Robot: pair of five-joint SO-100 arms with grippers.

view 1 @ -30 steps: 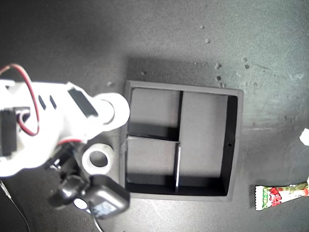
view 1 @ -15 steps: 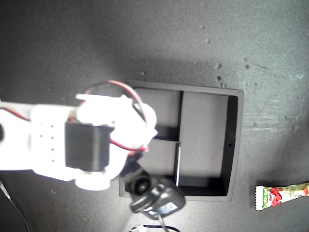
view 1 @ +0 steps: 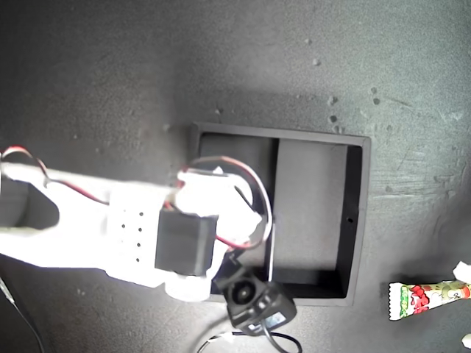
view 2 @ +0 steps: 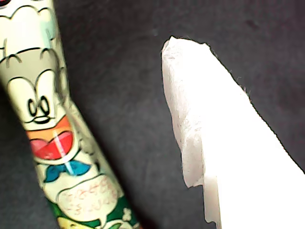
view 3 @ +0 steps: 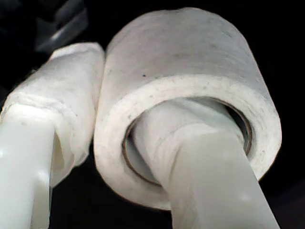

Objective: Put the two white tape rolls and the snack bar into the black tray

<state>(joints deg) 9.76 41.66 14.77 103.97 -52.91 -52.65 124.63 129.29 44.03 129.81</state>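
Observation:
A white tape roll (view 3: pixel 186 71) is clamped in my second gripper (view 3: pixel 119 100), one finger through its hole and the other against its outer wall. In the exterior view the second arm (view 1: pixel 132 235) reaches over the black tray (view 1: pixel 357 220) and covers the tray's small compartments on the exterior view's left, hiding the roll. The other roll shows in no view. The snack bar (view 1: pixel 427 298) lies on the table to the exterior view's right of the tray. In the first wrist view the snack bar (view 2: pixel 52 143) lies beside one white finger (view 2: pixel 214 143) of my first gripper, apart from it.
The table is dark and matte with small specks (view 1: pixel 333 118) beyond the tray. The tray's long compartment (view 1: pixel 309 206) is uncovered. A black wrist camera (view 1: pixel 254 298) and its cable hang over the tray's near wall. A white fingertip (view 1: pixel 462 271) shows at the exterior view's right edge.
The second arm has swung from the exterior view's left to above the tray, taking the roll off the table. The white fingertip at the right edge has come down closer to the snack bar.

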